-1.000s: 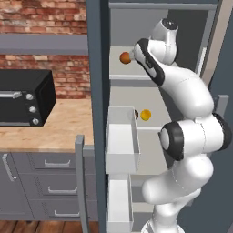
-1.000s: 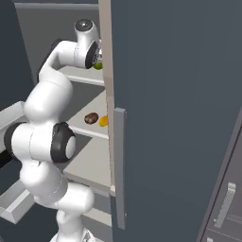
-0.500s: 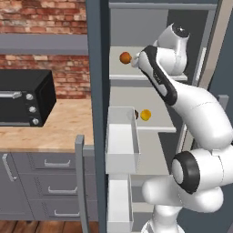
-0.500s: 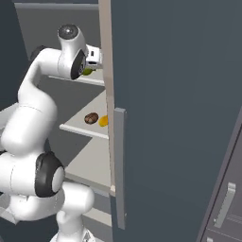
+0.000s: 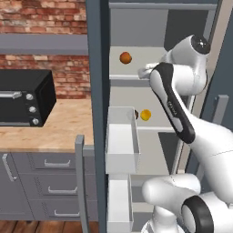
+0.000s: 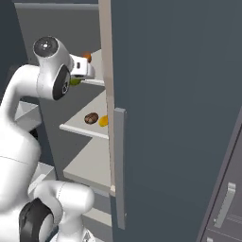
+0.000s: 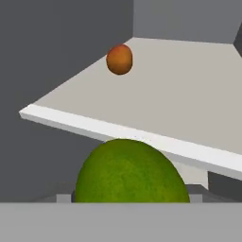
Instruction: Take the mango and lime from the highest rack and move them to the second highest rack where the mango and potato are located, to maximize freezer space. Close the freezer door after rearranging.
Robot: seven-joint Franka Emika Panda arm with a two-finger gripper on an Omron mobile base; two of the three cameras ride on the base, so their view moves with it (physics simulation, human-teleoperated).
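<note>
My gripper (image 6: 78, 77) is shut on the green lime (image 7: 130, 172), held just in front of and a little below the front edge of the highest rack (image 7: 189, 94). The reddish-orange mango (image 7: 119, 59) rests about midway back on that rack, also the mango (image 5: 125, 58) in the left base view. On the second highest rack (image 6: 78, 128) lie the yellow-orange mango (image 6: 103, 121) and the brown potato (image 6: 90, 118). The freezer door (image 6: 165, 94), slate with a beige rim and bar handle, stands right of the racks, and the inside is open to view.
A slate panel (image 5: 97, 91) with a bar handle stands left of the racks, and white box bins (image 5: 120, 136) jut out beside it. Left of that are a wooden counter (image 5: 50, 123) and a black oven (image 5: 22, 98). My arm's elbow fills the space before the lower racks.
The gripper has drawn back out of the highest rack and come down a little, with the lime in it. The reddish-orange mango has stayed where it was.
</note>
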